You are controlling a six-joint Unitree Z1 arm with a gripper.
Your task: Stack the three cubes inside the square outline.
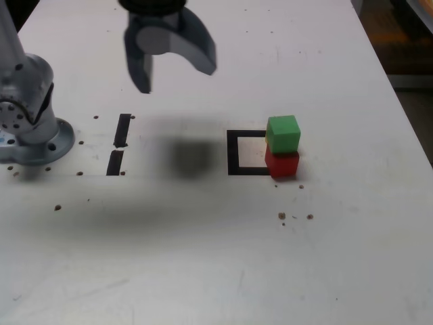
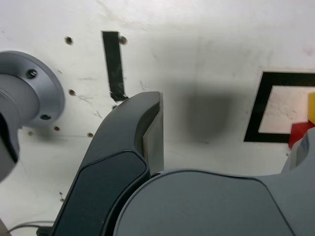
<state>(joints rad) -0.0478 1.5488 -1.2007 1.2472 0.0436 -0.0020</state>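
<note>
Jaws apart, green cube (image 1: 283, 134), exterior view only

I see open counter (image 1: 169, 250) between the two black strips (image 1: 118, 145) and the square outline (image 1: 233, 152), wide enough for my pincer (image 1: 177, 78) to come down. At the outline's side on the exterior view's right, the green cube (image 1: 283, 134) above the red cube (image 1: 282, 165) blocks me. On the exterior view's left, the grey round-based fixture (image 1: 44, 139) stands in the way.
</note>
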